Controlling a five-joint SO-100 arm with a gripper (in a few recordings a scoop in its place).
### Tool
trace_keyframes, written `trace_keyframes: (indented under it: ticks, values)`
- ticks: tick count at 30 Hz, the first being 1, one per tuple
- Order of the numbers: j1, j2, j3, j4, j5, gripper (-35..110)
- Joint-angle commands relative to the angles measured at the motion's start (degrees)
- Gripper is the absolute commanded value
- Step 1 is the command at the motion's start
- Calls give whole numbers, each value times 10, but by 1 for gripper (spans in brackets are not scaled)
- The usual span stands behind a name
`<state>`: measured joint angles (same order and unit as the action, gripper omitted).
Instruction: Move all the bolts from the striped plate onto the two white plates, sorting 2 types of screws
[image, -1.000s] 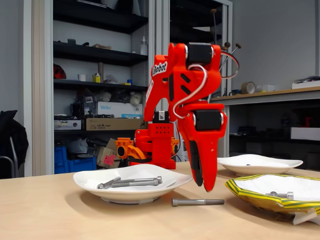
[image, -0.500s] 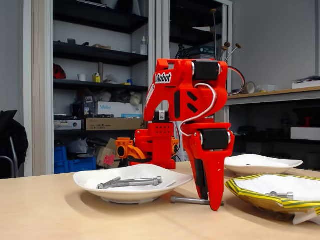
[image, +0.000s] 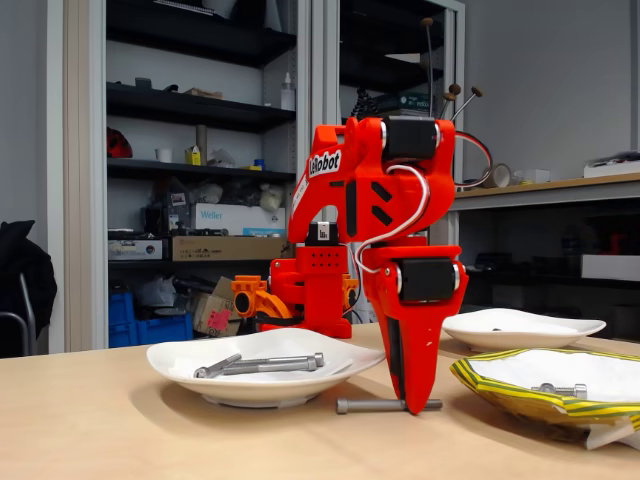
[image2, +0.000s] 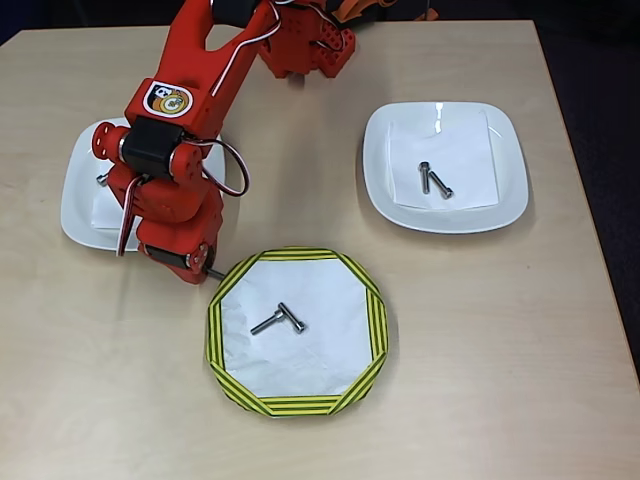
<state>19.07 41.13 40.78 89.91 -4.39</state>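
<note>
A long grey bolt (image: 375, 405) lies on the table between the left white plate (image: 180, 360) and the striped plate (image: 510, 398). My red gripper (image: 414, 398) points straight down with its tip at this bolt, near its right end. The arm hides how the jaws stand. From above, only the bolt's end (image2: 213, 271) shows beside the gripper (image2: 185, 262). The left plate holds long bolts (image: 265, 365). Two short bolts (image2: 432, 180) rest on the right white plate (image2: 500, 180). The striped plate (image2: 375, 320) holds two bolts (image2: 278, 319).
The arm's red base (image: 310, 290) stands at the back of the table (image2: 520, 380), and the arm covers much of the left white plate (image2: 75, 210). Shelves and a bench stand behind the table.
The arm has come down from above the table, bringing the gripper tip onto the loose bolt. The bolt has slid slightly left.
</note>
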Motion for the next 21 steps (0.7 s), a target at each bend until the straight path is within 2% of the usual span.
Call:
trace_keyframes:
  ticks: [1, 21]
  values:
    - [25, 39, -11, 22, -23, 0]
    - [25, 214, 99, 41, -81, 0]
